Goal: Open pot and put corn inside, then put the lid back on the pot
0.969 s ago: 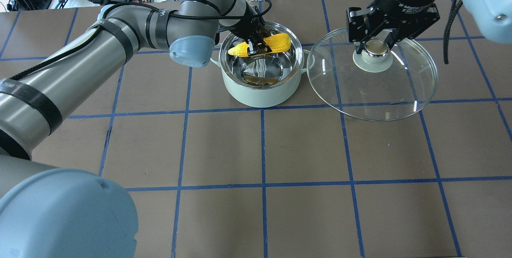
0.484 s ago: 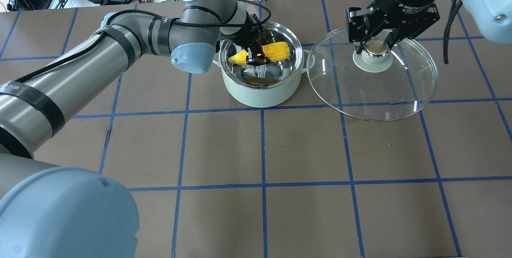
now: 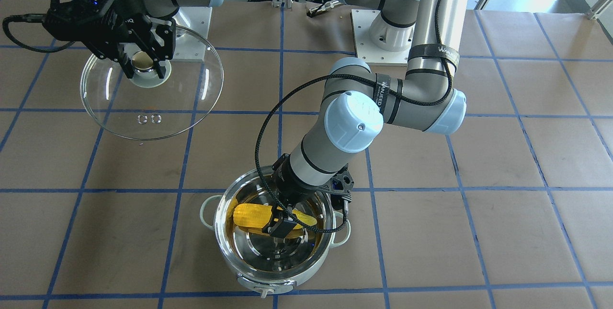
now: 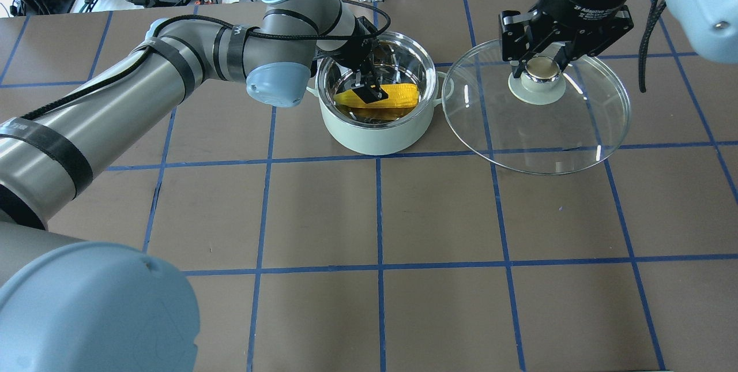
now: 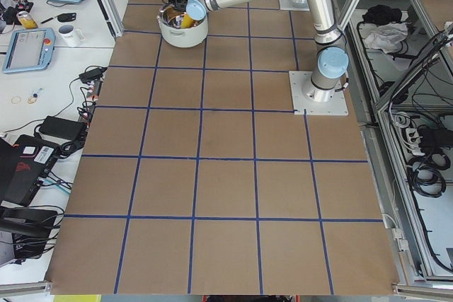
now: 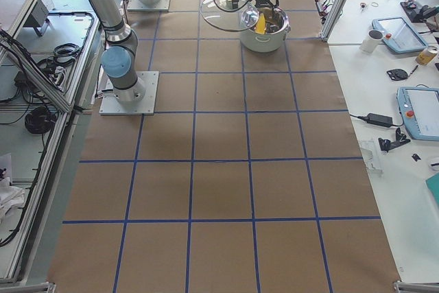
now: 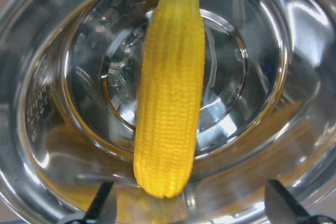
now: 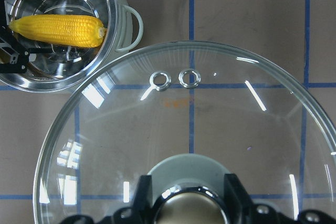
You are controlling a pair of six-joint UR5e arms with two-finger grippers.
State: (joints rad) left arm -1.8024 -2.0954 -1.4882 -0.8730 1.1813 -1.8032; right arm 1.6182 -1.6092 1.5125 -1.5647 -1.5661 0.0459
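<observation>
Corn [image 4: 393, 96] has dropped into pot [image 4: 375, 136]; left hand [image 7: 190, 203] spread; right hand [image 4: 541, 62] pinches lid [image 4: 548, 135].

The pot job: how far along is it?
Done: the pot is open and the corn lies inside it. In hand: the left gripper hangs over the corn, jaws apart, and the right gripper holds the lid beside the pot. Left: pulling the left arm clear and setting the lid on.
</observation>
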